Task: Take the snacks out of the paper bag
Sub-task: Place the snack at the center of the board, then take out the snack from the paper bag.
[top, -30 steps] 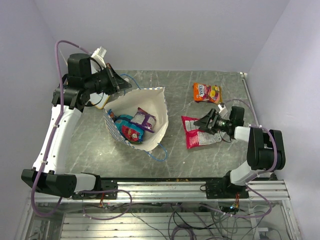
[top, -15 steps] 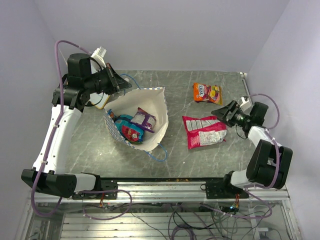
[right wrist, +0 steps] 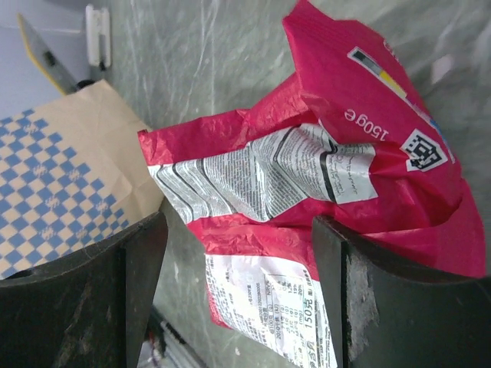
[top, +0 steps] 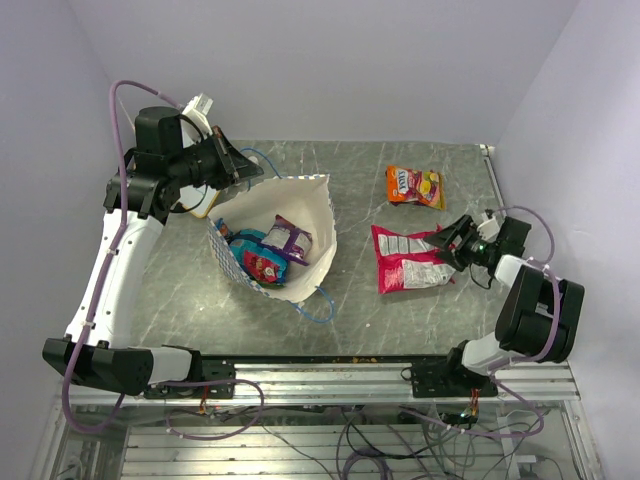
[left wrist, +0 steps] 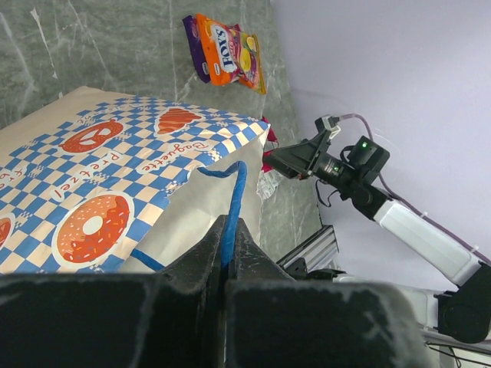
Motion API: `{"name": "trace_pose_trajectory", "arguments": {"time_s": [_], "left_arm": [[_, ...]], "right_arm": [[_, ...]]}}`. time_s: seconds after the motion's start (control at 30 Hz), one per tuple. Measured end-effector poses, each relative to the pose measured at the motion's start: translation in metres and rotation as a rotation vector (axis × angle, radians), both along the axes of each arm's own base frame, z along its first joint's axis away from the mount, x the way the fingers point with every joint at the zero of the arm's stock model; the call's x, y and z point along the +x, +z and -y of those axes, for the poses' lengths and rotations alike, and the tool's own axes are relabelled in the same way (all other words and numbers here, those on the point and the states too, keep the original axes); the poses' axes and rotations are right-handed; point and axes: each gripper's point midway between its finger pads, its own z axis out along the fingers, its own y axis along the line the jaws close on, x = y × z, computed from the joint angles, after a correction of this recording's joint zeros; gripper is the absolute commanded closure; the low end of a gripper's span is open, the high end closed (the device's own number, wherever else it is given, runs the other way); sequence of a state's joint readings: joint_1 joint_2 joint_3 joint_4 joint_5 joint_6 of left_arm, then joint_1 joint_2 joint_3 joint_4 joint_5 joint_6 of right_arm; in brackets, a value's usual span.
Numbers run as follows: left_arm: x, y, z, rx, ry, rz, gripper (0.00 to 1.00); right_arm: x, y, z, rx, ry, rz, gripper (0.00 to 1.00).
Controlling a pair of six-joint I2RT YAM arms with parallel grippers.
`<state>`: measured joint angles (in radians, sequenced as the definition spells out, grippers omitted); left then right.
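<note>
On the table point(top: 350, 190) the bag point(top: 312, 212) stands upright. Its mouth is open and faces up and to the right. The red packet point(top: 405, 262) lies flat on the table, right of the bag and well apart from it. The orange packet point(top: 413, 186) lies behind the red one, near the far edge. These two are already out. Inside the bag I can see the purple packet point(top: 290, 238) on top, and the blue packet point(top: 243, 243) and the small red packet point(top: 263, 264) beside it, lower in the bag.

The left gripper point(top: 232, 168) is at the far left corner of the bag, and its fingers are pinched tight on the blue cord point(left wrist: 234, 188). The right gripper point(top: 443, 243) is at the right end of the red packet with its fingers point(right wrist: 138, 284) wide apart and nothing between them. The crumpled end of the packet lies just before the fingertips. I cannot tell whether they touch it.

I judge that the step in hand is to leave the red packet and go for the next one. The right gripper should rise straight up first, so that a finger does not drag the packet. Then it should go left, over the mouth, and come down on the purple packet, which is the easiest to reach. The left gripper should hold the cord firm, so that the mouth does not fall shut.
</note>
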<state>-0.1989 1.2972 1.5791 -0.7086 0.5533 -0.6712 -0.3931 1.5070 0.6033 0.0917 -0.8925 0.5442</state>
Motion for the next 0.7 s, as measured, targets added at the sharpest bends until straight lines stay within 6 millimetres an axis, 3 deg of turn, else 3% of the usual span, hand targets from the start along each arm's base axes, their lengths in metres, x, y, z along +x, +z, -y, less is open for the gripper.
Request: {"name": "trace_pose_trajectory", "arguments": {"time_s": [0.1, 0.17, 0.23, 0.33, 0.4, 0.57, 0.7], "left_arm": [[0.0, 0.0, 0.0, 0.001, -0.001, 0.001, 0.93], [0.0, 0.0, 0.0, 0.0, -0.001, 0.001, 0.93], [0.0, 0.0, 0.001, -0.005, -0.003, 0.004, 0.93], [-0.001, 0.001, 0.004, -0.023, -0.02, 0.008, 0.93], [-0.001, 0.0, 0.006, -0.033, -0.033, 0.013, 0.93], [-0.013, -0.006, 0.008, -0.045, -0.063, 0.024, 0.93], [-0.032, -0.01, 0.007, -0.052, -0.075, 0.044, 0.93]], "right_arm": [[0.006, 0.011, 0.011, -0.081, -0.029, 0.001, 0.24], [0.016, 0.031, 0.013, -0.138, -0.022, 0.031, 0.24], [0.034, 0.064, -0.003, -0.21, 0.037, 0.115, 0.23], [0.049, 0.119, -0.064, -0.274, 0.197, 0.291, 0.23], [0.041, 0.157, -0.114, -0.289, 0.321, 0.426, 0.23], [-0.011, 0.222, -0.202, -0.321, 0.538, 0.745, 0.25], [-0.067, 0.236, -0.264, -0.357, 0.704, 0.943, 0.27]]}}
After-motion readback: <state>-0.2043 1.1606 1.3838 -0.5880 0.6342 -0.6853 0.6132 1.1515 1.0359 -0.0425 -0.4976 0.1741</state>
